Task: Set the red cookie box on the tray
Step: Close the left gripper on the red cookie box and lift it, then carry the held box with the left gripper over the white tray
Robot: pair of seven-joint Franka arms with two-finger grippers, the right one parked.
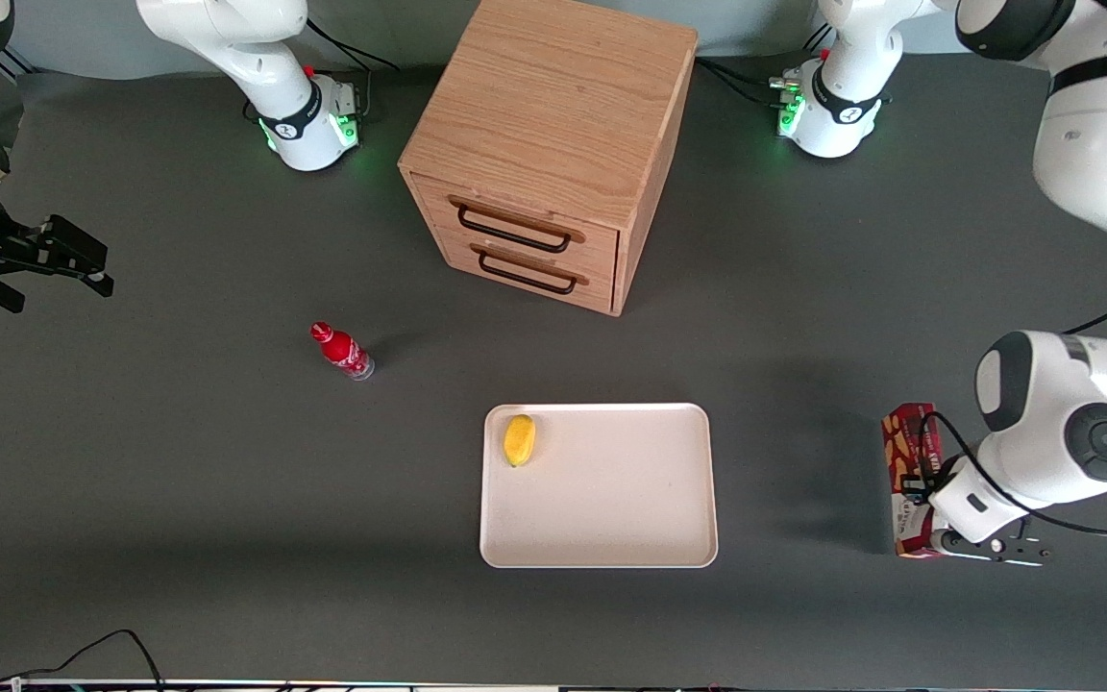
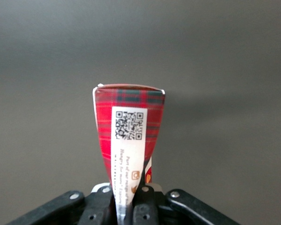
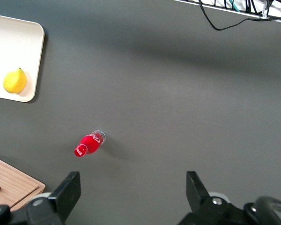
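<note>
We find the claw (image 2: 126,206) down at the red cookie box (image 1: 911,452), toward the working arm's end of the counter (image 1: 179,481). In the wrist view its dark fingers (image 2: 100,204) sit tight against both faces of the box (image 2: 129,136), so we read it as clenched on the box's narrow body near one end. From the front camera the claw (image 1: 938,524) covers the part of the box nearest that camera, and the wrist housing hides its middle; we cannot tell from there whether the box rests on the counter or is raised off it.

The box runs lengthwise away from the front camera, its plaid red card and cookie pictures showing at the uncovered end. In the wrist view we see a white label with a square code and printed text along the face between the fingers.

Moving outward, the tray (image 1: 611,548) lies on the counter well apart from the box, toward the middle. The box is not on it. A yellow lemon-like fruit (image 1: 519,439) sits inside the tray at the corner farther from the front camera, on the parked arm's side.

Farther from the front camera than the tray stands a wooden drawer cabinet (image 1: 553,115) with two dark handles, both drawers closed. A small red bottle (image 1: 342,351) lies on the counter, toward the parked arm's end.
</note>
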